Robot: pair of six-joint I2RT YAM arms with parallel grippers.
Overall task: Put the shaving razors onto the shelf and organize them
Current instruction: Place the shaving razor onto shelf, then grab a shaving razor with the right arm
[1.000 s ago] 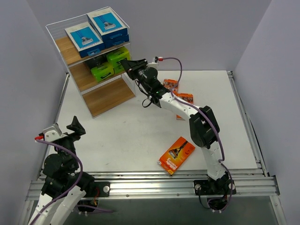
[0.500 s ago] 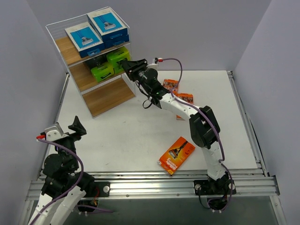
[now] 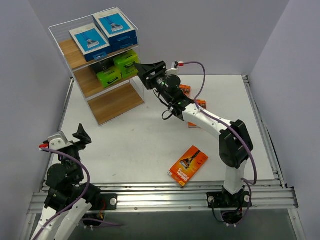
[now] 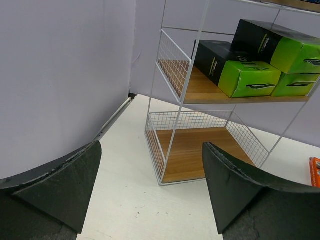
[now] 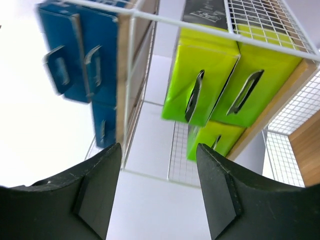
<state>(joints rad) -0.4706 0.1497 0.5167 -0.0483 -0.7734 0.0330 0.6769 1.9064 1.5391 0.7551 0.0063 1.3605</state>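
white tabletop (image 3: 135, 145), grey walls around it. our right gripper (image 3: 150, 69) hangs spread and empty at the middle tier of the shelf (image 3: 116, 102), facing the lime-ended packs (image 3: 117, 67). blue packs (image 3: 102, 32) fill the top tier. 2 orange packs (image 3: 184, 89) lie just beside our right forearm, right of centre. a 3rd orange pack (image 3: 188, 165) lies lower centre, its long axis running lower left to upper right. our left gripper (image 3: 81, 134), also spread and empty, sits lower left, well apart from all 3. we judge the right arm nearer to them.
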